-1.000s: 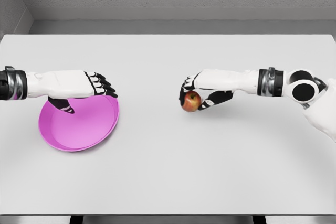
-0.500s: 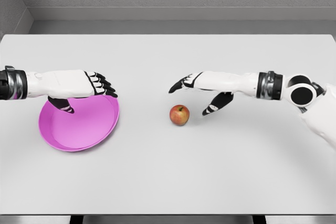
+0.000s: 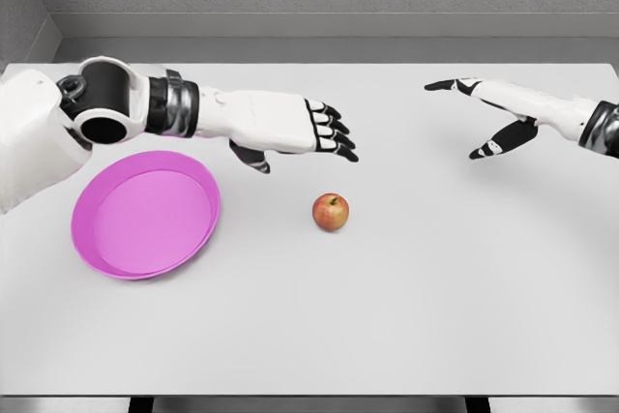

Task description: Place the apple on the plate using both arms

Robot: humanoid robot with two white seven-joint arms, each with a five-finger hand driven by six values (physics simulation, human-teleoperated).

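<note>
Apple (image 3: 331, 212) sits alone on the table (image 3: 387, 316), a little right of the middle: small, round, red with a yellowish patch near the top and a dark dip at the stem, throwing a soft shadow beneath it. Nothing touches it. Up and to its left hangs the left hand (image 3: 290, 132), palm down, its black-tipped fingers (image 3: 334, 137) stretched out and relaxed toward the right, the thumb hanging below; it grips nothing and stops short of the fruit. Its white arm runs back to the left edge through a dark wrist band and a round black joint. Farther left, well apart from the apple, lies the plate (image 3: 198, 239), a shallow magenta dish with a raised rim and nothing in it. On the other side, far off to the upper right, the right hand (image 3: 488, 113) is spread wide, forefinger pointing left and thumb angled down, holding nothing; its arm leaves at the right edge. The table is a plain, pale grey slab that fills most of the view, with its near edge along the bottom. Behind it stand grey walls, a lighter band running along their base, and a corner in the upper left.
</note>
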